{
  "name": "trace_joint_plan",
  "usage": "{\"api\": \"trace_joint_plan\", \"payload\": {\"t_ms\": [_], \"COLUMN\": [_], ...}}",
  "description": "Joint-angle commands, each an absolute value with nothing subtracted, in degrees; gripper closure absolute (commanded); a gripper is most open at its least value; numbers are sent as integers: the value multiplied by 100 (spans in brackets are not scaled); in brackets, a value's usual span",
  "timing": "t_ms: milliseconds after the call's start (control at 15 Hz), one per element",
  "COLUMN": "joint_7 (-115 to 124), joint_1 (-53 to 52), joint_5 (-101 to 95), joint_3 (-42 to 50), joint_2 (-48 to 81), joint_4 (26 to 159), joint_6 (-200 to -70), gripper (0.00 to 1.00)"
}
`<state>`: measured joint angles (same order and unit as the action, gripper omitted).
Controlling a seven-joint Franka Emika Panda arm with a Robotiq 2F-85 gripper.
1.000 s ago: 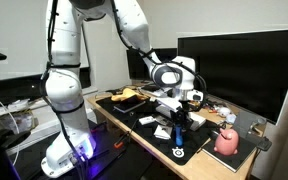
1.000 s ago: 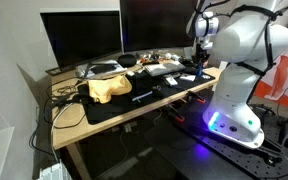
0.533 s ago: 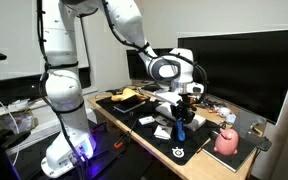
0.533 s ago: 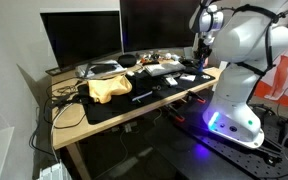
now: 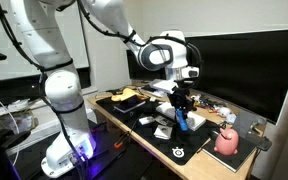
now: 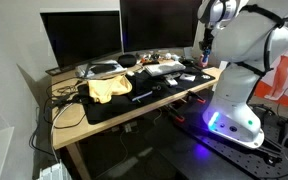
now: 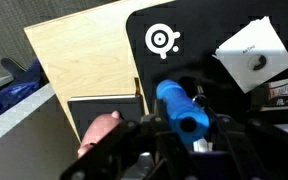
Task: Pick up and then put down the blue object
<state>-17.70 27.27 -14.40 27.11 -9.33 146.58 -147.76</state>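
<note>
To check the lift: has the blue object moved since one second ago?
Yes. The blue object, held in the gripper, has risen above the black mat.

Hardly any words or numbers are legible anywhere. The clearest sign is a white ring-shaped emblem with a short tail, printed on the flat black desk mat in the wrist view.

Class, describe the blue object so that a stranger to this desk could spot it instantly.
Find the black monitor, then the black desk mat before it. The robot's gripper hangs above that mat, clamping the blue object: a short bright-blue piece, unlike the rounded pink object nearby.
</note>
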Motion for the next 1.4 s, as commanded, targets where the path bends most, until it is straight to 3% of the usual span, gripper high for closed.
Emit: {"api": "trace_joint_plan", "payload": {"t_ms": [0, 467, 1333], "joint_7": [-1385, -672, 324], "joint_1": [2953, 3355, 3833], "joint_5": [-1796, -2212, -2217], "joint_3": [2674, 2599, 2299], "joint_2": [-1593, -1887, -1120], "joint_4": [14992, 14975, 14851], "joint_6": [-14881, -15154, -16515], "gripper": [91, 91, 91]}}
